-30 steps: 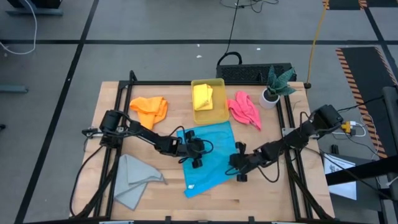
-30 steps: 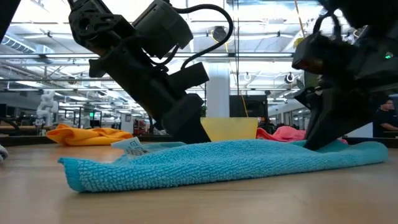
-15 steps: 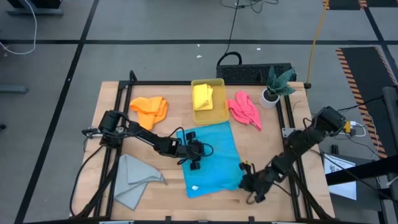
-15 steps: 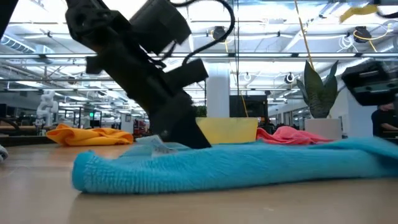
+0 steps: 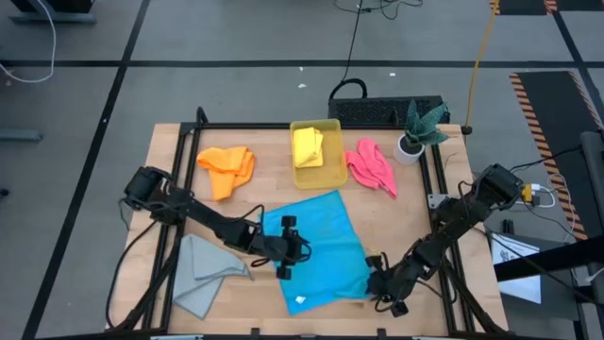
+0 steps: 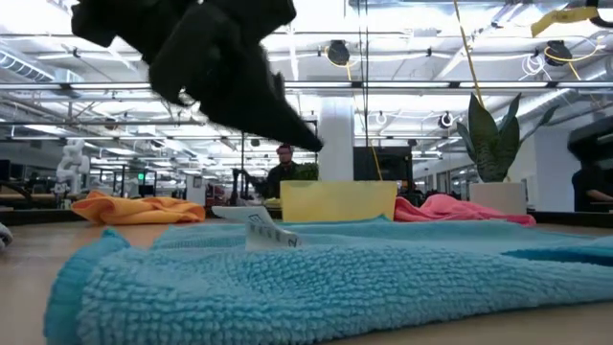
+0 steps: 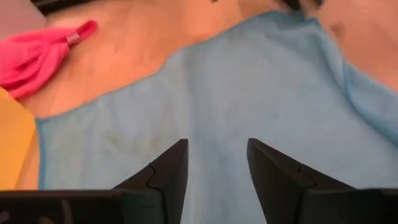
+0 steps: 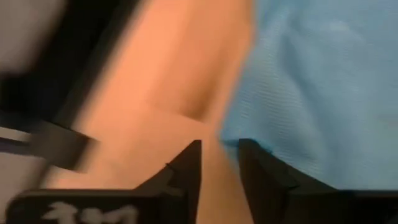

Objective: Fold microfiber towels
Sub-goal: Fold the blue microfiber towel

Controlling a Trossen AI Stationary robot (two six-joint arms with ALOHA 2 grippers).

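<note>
The bright blue towel (image 5: pixel 319 247) lies spread flat on the middle of the table, a white tag (image 6: pixel 269 236) near its near-left corner. My left gripper (image 7: pixel 216 146) hangs open above the towel's left edge (image 5: pixel 283 247), clear of the cloth, as the low view (image 6: pixel 287 129) also shows. My right gripper (image 8: pixel 219 146) stands open at the towel's near-right corner (image 5: pixel 366 283), bare wood showing between its fingertips and the cloth's corner (image 8: pixel 239 134) just beside them. The orange (image 5: pixel 226 165), pink (image 5: pixel 371 165) and grey (image 5: pixel 203 269) towels lie apart.
A yellow towel (image 5: pixel 308 144) lies inside the yellow bin (image 5: pixel 330 172) at the far middle. A potted plant (image 5: pixel 415 132) stands at the far right. Black frame rails (image 5: pixel 436 203) run along the table's sides. Bare wood shows along the near edge (image 5: pixel 245 316).
My right gripper has gone toward the table's near-right corner, drawing the blue towel's corner with it, so the bunched towel now lies spread out flat. My left gripper has risen off the towel's left edge and shifted a little toward the near edge.
</note>
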